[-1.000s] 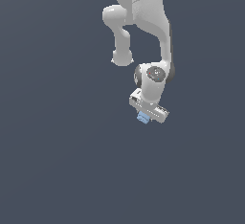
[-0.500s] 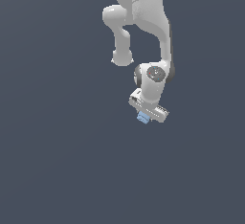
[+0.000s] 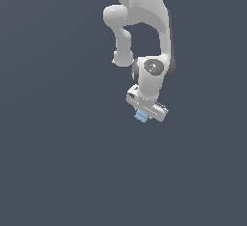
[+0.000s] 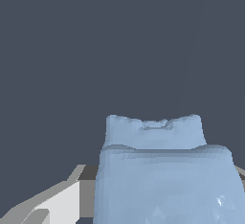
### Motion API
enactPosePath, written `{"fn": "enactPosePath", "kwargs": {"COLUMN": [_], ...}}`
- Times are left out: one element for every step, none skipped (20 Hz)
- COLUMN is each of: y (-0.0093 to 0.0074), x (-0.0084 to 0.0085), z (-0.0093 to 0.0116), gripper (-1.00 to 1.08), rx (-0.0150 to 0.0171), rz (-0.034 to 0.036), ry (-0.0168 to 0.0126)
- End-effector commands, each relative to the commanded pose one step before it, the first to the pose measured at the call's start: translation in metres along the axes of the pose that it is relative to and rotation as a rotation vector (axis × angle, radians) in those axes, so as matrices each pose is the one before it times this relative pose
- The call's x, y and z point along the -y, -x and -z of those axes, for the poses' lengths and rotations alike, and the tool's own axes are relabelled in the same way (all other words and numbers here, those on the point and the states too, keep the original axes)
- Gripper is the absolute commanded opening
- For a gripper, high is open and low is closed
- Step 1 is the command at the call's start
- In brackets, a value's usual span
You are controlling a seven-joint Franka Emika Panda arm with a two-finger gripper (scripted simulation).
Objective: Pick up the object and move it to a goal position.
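Observation:
The object (image 3: 141, 117) is a small light-blue blocky chunk tucked under the white hand of the arm, near the middle of the exterior view. My gripper (image 3: 144, 115) is shut on it, and the chunk pokes out below the hand toward the exterior view's left. In the wrist view the object (image 4: 162, 170) fills the near part of the picture, pale blue with an uneven upper edge. One white and grey finger (image 4: 52, 204) shows beside it; only a sliver of the other finger shows at the right edge.
The white arm (image 3: 144, 22) comes down from the upper edge of the exterior view, with its wrist joint (image 3: 152, 70) just above the hand. Everything around is a plain dark grey-blue surface (image 3: 58, 162).

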State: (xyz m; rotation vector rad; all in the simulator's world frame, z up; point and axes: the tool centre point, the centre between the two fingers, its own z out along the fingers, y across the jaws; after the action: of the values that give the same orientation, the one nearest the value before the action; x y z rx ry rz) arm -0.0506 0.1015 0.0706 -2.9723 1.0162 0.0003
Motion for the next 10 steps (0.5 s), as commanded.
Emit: {"fn": "enactPosePath", "kwargs": {"y": [-0.00937, -0.00412, -0.00436, -0.00460, -0.00483, -0.00521, -0.00518, -0.00528, -0.00534, -0.00539], "x": [-0.00560, -0.00247, -0.00260, -0.00273, -0.00285, -0.00309, -0.00301, -0.00304, -0.00306, -0.00305], "z": [0.01836, 0.00832, 0.00880, 0.00927, 0.00973, 0.01000, 0.01039, 0.01055, 0.01065, 0.01072], "gripper": [-1.00, -1.00, -1.00, -1.00, -1.00, -1.00, -1.00, -1.00, -1.00, -1.00], "rx": [-0.00046, 0.00000, 0.00000, 0.00000, 0.00000, 0.00038, 0.00000, 0.00000, 0.00000, 0.00000], "rz": [-0.00084, 0.00000, 0.00000, 0.00000, 0.00000, -0.00030, 0.00000, 0.00000, 0.00000, 0.00000], "ry": [-0.00074, 0.00000, 0.00000, 0.00000, 0.00000, -0.00007, 0.00000, 0.00000, 0.00000, 0.00000]}}
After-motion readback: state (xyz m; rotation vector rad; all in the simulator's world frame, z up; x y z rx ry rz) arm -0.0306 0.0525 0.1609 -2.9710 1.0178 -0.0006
